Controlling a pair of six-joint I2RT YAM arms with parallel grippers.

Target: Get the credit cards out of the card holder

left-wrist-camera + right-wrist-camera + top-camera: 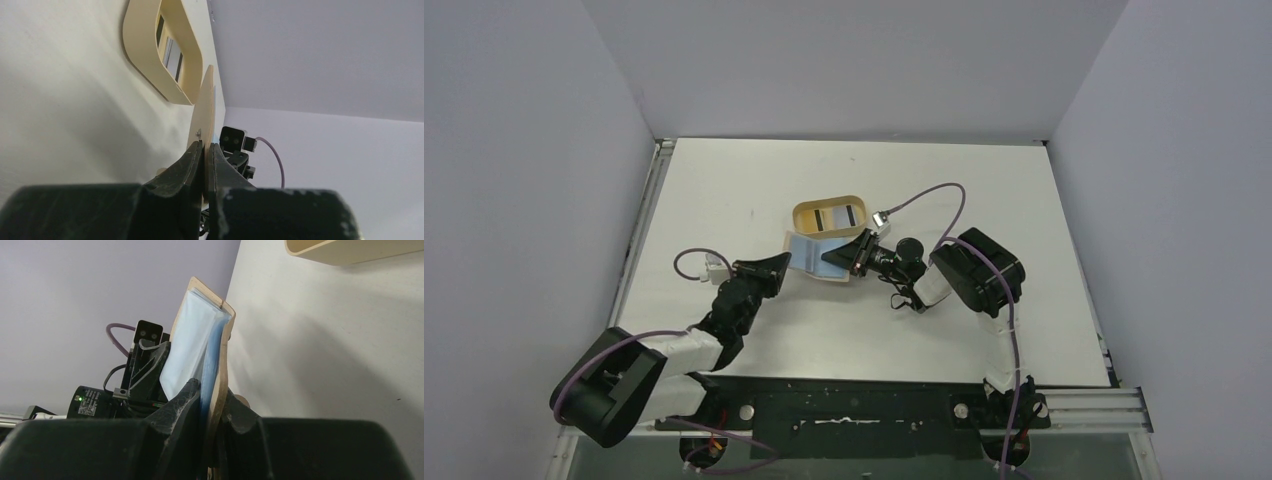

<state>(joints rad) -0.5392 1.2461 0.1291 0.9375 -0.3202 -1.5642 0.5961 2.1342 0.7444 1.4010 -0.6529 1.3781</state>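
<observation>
Top external view shows the card holder [807,252] just beside the tray [796,213], left gripper [204,150] clamped on its tan flap, right gripper [212,390] pinching tan wall and blue inner layer together; better to regrip a card alone, then pull straight out.

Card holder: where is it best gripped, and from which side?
By its thin end edges, one tool per side. The card holder is flat and spread open; the left tool pinches the tan flap, the right tool the blue-lined end, which holds it open.
</observation>
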